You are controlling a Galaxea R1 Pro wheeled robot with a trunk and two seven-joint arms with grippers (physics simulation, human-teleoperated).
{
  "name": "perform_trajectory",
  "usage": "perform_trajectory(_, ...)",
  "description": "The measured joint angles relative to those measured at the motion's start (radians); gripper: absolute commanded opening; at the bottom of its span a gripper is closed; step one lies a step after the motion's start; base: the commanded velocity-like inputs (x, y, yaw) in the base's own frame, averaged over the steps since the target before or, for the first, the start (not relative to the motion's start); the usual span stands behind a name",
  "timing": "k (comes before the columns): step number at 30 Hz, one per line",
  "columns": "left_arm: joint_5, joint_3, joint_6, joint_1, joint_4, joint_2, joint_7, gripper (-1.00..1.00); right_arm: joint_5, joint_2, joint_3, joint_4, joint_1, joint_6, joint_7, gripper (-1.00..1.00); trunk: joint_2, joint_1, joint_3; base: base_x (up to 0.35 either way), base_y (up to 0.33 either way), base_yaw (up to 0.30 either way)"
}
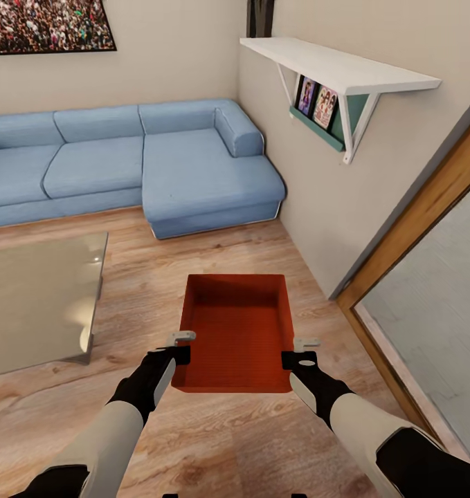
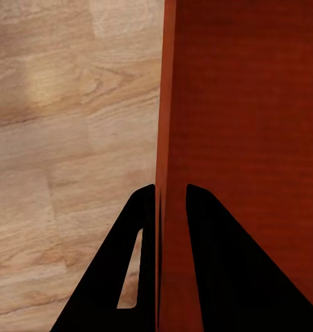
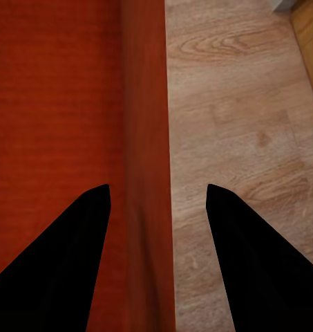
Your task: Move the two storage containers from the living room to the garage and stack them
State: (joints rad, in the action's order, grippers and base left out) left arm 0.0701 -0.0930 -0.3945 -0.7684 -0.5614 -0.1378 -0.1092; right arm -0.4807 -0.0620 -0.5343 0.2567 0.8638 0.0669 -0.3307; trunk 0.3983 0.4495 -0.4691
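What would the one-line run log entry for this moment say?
room: living room | storage container: held up off wood floor | left gripper: shut on left wall | right gripper: open astride right wall | stage: carrying

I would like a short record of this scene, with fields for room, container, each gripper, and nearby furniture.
room: living room, light wood plank floor
container: one orange-red open-topped box, empty, in front of the robot
left gripper: fingers close on both sides of the box's left wall, appears shut on it
right gripper: straddles the box's right wall, fingers apart, visible gap on the outer side
furniture: blue sofa, glass table, white wall shelf
doorway: wooden frame at right
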Motion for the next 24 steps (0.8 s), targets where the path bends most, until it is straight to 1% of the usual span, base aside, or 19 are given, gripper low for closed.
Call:
perform_trajectory(5,0.000,0.000,0.000,0.000,0.000,0.000,0.000,-1.00,0.000,0.000,0.000,0.000,0.000,0.000,0.000,-1.00,0.000,0.000,0.003,0.000,0.000,0.003)
perform_trajectory(24,0.000,0.000,0.000,0.000,0.000,0.000,0.000,-1.00,0.001,0.000,0.000,0.000,0.000,0.000,0.000,-1.00,0.000,0.000,0.033,0.000,0.000,0.000)
